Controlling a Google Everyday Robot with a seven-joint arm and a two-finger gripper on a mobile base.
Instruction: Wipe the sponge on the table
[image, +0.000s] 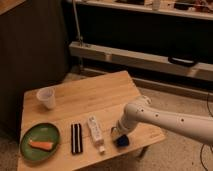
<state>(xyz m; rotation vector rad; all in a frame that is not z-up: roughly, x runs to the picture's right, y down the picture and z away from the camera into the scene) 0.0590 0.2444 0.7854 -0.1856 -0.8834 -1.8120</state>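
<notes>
jaws at one sponge (122, 141), front-right edge, one table (100, 95)

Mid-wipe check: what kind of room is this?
Likely a lab or workshop: long grey metal shelf, speckled floor, low wooden table. The gripper is at the sponge by the table's front edge.
</notes>
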